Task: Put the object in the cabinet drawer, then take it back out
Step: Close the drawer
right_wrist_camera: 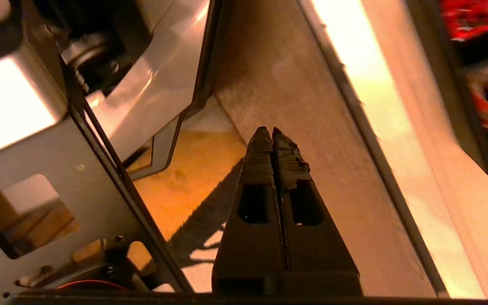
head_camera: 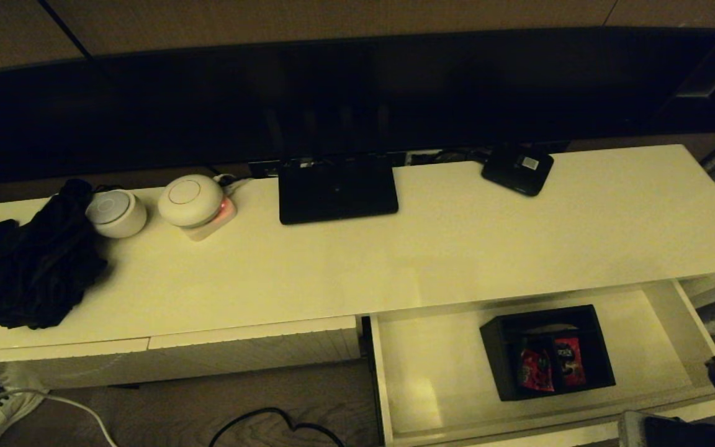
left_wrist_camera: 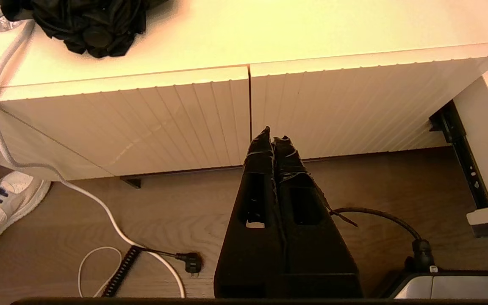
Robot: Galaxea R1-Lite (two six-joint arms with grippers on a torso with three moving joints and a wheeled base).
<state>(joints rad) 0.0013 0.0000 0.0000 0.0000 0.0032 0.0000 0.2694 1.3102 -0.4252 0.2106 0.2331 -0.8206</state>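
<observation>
While organiser box (head_camera: 547, 352) sits in open drawer (head_camera: 438, 385); right gripper (right_wrist_camera: 273, 134) pressed together, empty.

— What do you have on the cabinet top?
— At your far left a black cloth (head_camera: 38, 273), then two white round devices (head_camera: 116, 213) (head_camera: 191, 200). A flat black router (head_camera: 337, 188) sits mid-back, a small labelled device (head_camera: 517, 168) far right.

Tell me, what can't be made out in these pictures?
- Organiser box: rear compartments too dark in the head view; cut off and blurred in the right wrist view.
- Right gripper: off the head view's edge.
- Black bundle on the cabinet top: too dark to identify.
</observation>
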